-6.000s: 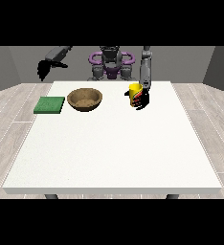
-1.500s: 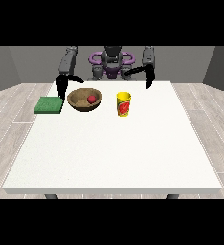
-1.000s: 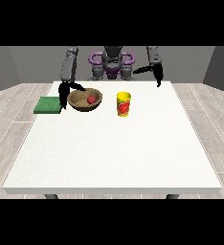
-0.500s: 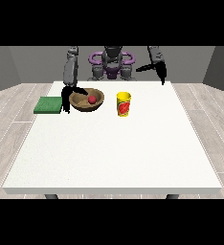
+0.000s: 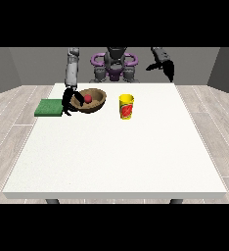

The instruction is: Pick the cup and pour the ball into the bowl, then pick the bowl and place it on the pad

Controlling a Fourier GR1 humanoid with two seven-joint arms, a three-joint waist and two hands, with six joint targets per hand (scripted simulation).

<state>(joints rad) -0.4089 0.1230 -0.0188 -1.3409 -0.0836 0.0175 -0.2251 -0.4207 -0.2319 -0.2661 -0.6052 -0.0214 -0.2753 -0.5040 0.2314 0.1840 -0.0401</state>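
Bowl (image 5: 89, 101), brown, tilted, with the red ball (image 5: 87, 98) inside, gripped at its near-left rim by the hand at the view's left (image 5: 67, 103), fingers curled over the edge. Green pad (image 5: 48, 108) lies just outside those fingers. Probably rigid and light; the rim seems the sensible hold. Yellow cup (image 5: 126, 107) stands upright, apart. Hand at the view's right (image 5: 166, 67) hangs raised; its finger state cannot be told.

- On your tabletop (image 5: 116, 157), toward the far edge, the pad (image 5: 49, 107) lies at the view's left.
- The bowl (image 5: 89, 101) sits just right of the pad, tilted, with the ball (image 5: 87, 98) in it.
- The cup (image 5: 126, 107) stands upright, right of the bowl and apart from it.
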